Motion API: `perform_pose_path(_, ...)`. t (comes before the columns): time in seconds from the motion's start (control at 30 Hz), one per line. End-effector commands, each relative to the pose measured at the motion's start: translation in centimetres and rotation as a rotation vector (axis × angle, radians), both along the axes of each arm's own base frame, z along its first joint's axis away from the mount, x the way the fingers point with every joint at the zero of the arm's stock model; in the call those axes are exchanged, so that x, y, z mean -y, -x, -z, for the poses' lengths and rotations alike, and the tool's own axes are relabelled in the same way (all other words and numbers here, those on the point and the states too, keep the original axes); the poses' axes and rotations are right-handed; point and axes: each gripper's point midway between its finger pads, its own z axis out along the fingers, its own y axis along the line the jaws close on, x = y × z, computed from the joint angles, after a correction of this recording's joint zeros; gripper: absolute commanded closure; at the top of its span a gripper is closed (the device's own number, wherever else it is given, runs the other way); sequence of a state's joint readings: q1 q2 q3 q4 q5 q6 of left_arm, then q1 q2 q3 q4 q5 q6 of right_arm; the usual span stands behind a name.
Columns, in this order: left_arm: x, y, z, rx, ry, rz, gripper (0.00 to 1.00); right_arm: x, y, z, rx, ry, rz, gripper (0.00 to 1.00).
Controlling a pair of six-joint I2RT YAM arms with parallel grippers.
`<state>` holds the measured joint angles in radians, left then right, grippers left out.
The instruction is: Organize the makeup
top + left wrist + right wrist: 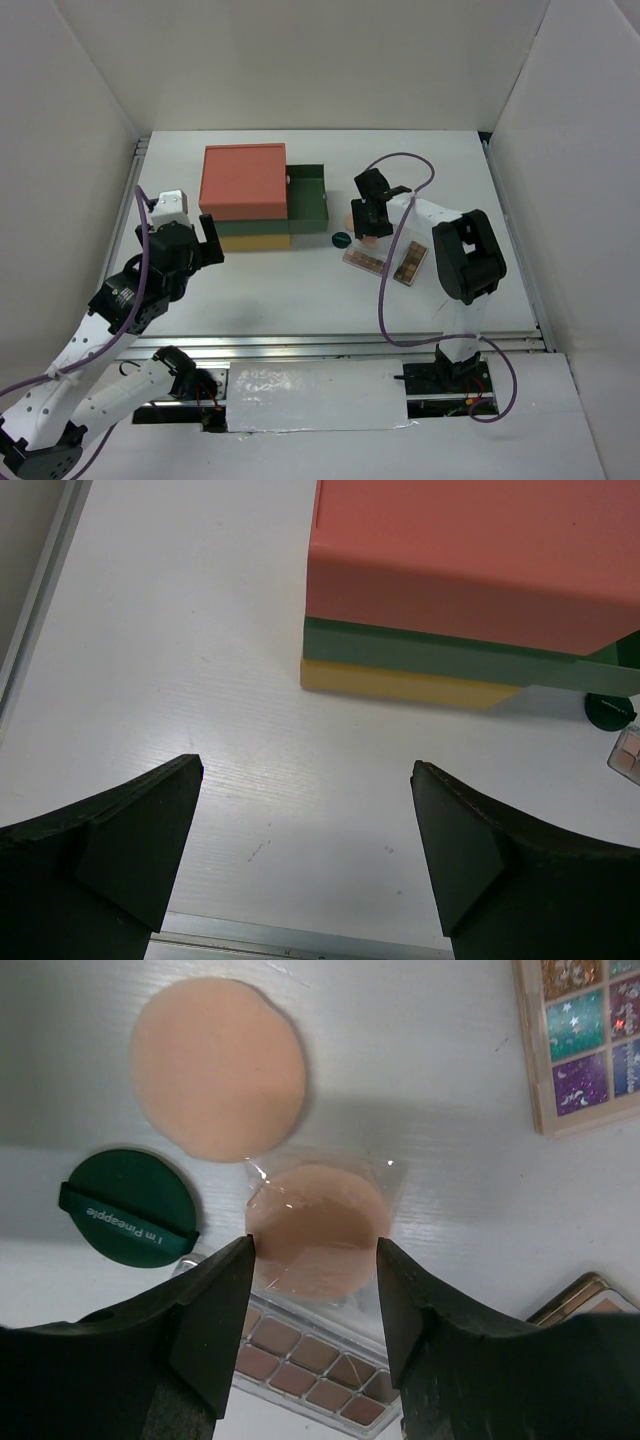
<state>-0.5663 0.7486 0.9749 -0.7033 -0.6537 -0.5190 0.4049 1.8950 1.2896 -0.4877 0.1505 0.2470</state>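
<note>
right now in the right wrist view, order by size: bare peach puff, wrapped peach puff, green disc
1. bare peach puff, clearly the largest
2. wrapped peach puff and green disc look about alike, too close to rank

Bright, even light from above on the white table (300,290); shadows are soft and short, as beside the box (243,180). At the right wrist a grey shadow crosses the table, the puff (318,1228) wrapper glints, and the near fingers (215,1310) are dark and blurred
</note>
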Motion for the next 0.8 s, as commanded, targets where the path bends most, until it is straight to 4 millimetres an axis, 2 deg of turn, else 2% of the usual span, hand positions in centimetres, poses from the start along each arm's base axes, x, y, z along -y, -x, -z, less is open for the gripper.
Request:
perform_pose_path(0.0, -0.4, 0.0, -0.4, 0.026, -0.012, -0.012, 0.00, 0.5, -0.1, 0.2, -0.033, 0.001, 0.031, 0.40)
perform_pose_path(0.1, -0.4, 0.0, -0.5, 0.026, -0.015, -0.014, 0.01, 0.5, -0.4, 0.1, -0.045, -0.011, 0.036, 0.46)
perform_pose_path(0.13, -0.4, 0.1, -0.5, 0.028, -0.013, -0.015, 0.01, 0.7, -0.6, 0.1, -0.046, -0.010, 0.039, 0.52)
perform_pose_path(0.2, -0.5, 0.1, -0.6, 0.031, -0.012, -0.016, 0.01, 0.5, -0.8, 0.1, -0.061, -0.005, 0.029, 0.57)
perform_pose_path(0.23, -0.5, 0.1, -0.6, 0.031, -0.013, -0.016, 0.01, 0.4, -0.8, 0.1, -0.064, -0.004, 0.024, 0.67)
perform_pose_path(0.27, -0.5, 0.1, -0.6, 0.034, -0.012, -0.018, 0.01, 0.4, -0.7, 0.3, -0.075, -0.008, 0.013, 0.72)
perform_pose_path(0.4, -0.5, 0.2, -0.7, 0.037, -0.011, -0.016, 0.01, 0.1, -0.7, -0.2, -0.062, -0.028, 0.010, 0.79)
perform_pose_path(0.53, -0.3, 0.1, -0.6, 0.031, -0.014, -0.011, 0.01, -0.1, -1.0, -3.4, 0.023, -0.070, 0.021, 0.79)
perform_pose_path(0.57, -0.3, 0.1, -0.5, 0.030, -0.015, -0.009, 0.01, -0.2, -1.3, -5.4, 0.064, -0.087, 0.021, 0.80)
perform_pose_path(0.63, -0.3, 0.1, -0.6, 0.031, -0.014, -0.009, 0.01, -0.6, -1.4, -7.6, 0.102, -0.107, 0.015, 0.79)
perform_pose_path(0.67, -0.3, 0.1, -0.7, 0.032, -0.013, -0.009, 0.00, -0.9, -1.6, -9.7, 0.143, -0.125, 0.009, 0.79)
perform_pose_path(0.73, -0.4, 0.1, -0.6, 0.034, -0.013, -0.011, 0.01, -1.9, -1.5, -12.0, 0.182, -0.145, -0.013, 0.79)
perform_pose_path(0.77, -0.4, 0.1, -0.6, 0.034, -0.013, -0.011, 0.01, -2.4, -1.6, -14.0, 0.216, -0.163, -0.023, 0.78)
